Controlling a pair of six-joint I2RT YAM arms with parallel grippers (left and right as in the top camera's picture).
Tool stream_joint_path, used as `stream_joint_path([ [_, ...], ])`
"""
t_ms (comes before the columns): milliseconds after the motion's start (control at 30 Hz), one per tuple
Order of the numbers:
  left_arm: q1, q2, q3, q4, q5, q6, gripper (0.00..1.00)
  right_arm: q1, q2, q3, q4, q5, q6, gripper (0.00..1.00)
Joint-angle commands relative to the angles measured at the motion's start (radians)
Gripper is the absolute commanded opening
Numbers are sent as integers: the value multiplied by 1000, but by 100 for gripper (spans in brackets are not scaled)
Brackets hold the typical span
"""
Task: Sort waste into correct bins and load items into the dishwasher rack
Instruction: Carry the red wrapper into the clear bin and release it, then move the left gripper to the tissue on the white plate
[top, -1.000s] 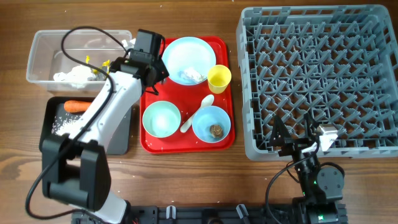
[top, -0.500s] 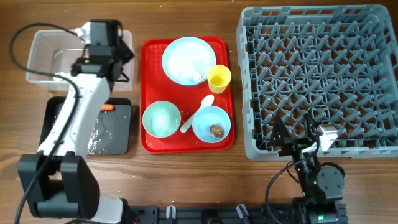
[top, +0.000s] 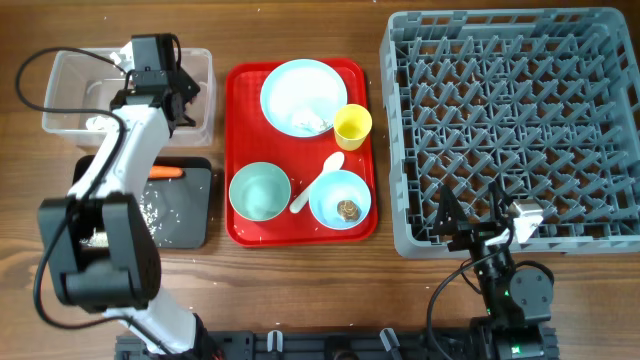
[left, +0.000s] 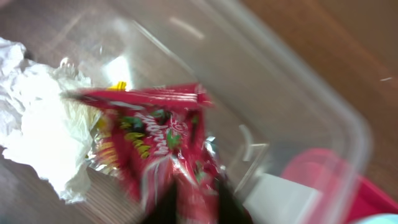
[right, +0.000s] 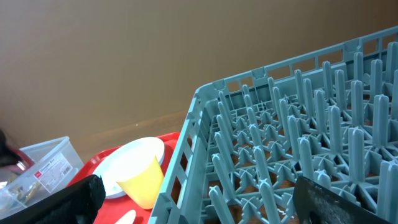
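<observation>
Swung clear of the flat red serving tray (top: 240, 232) within the last second, the left gripper (top: 183, 92) now hangs over the clear plastic rectangular tub (top: 60, 62). Just ahead of its dark fingers is a small red and yellow wrapper (left: 158, 140), smeared by motion. Green and white print crosses it, but no word is legible. Whether the fingers grip the wrapper or have let go cannot be told. Left of the fingers, crumpled white tissues (left: 37, 130) lie on the tub's floor. A white label (right: 50, 168) with red print on the tub's wall is too small to read. The right gripper (right: 199, 196) is spread wide and empty. The large grey plastic lattice dishwasher rack (right: 298, 124) fills the view ahead of its fingers, with a small yellow cup (right: 142, 177) beyond the left one.
</observation>
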Motion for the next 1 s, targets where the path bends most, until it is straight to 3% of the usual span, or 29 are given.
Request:
stream_joint_path([
  [0, 18, 8, 13, 10, -6, 8, 60, 3, -6, -1, 3, 10, -8, 100],
  [33, 18, -1, 13, 13, -6, 8, 70, 3, -6, -1, 3, 10, -7, 100],
  [133, 17, -47, 13, 23, -1, 10, 80, 3, -6, -1, 3, 10, -8, 100],
  [367, -30, -220, 14, 14, 124, 87, 80, 3, -6, -1, 3, 10, -7, 99],
  [567, -192, -343, 14, -86, 137, 85, 77, 3, -6, -1, 3, 10, -7, 100],
  [767, -377, -298, 14, -116, 135, 82, 77, 3, -6, -1, 3, 10, -7, 100],
  [967, -468, -161, 14, -53, 131, 71, 81, 3, -6, -1, 3, 10, -7, 100],
])
